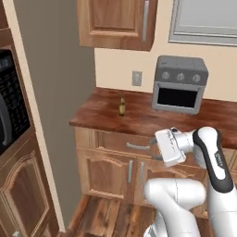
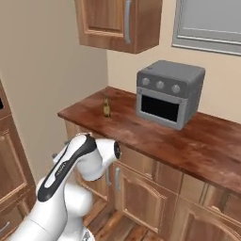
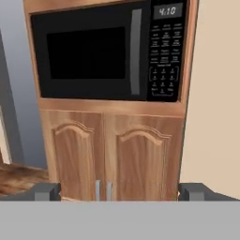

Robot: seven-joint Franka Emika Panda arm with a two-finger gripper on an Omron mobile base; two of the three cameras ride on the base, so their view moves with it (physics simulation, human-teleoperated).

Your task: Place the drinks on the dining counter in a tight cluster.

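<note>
Left base view: a slim amber-brown glass bottle (image 1: 122,105) is seen upright on the reddish-brown wood counter (image 1: 106,116), well left of the grey toaster oven (image 1: 179,84). The two-finger gripper (image 1: 155,150) is held below counter level, empty.

Right base view: the bottle (image 2: 107,106) stands near the counter's left end.

Hand view: the fingertips (image 3: 47,191) are spread wide (nothing between them), facing a black built-in microwave (image 3: 110,50). A raised reach could clip the counter edge or topple the narrow bottle.
</note>
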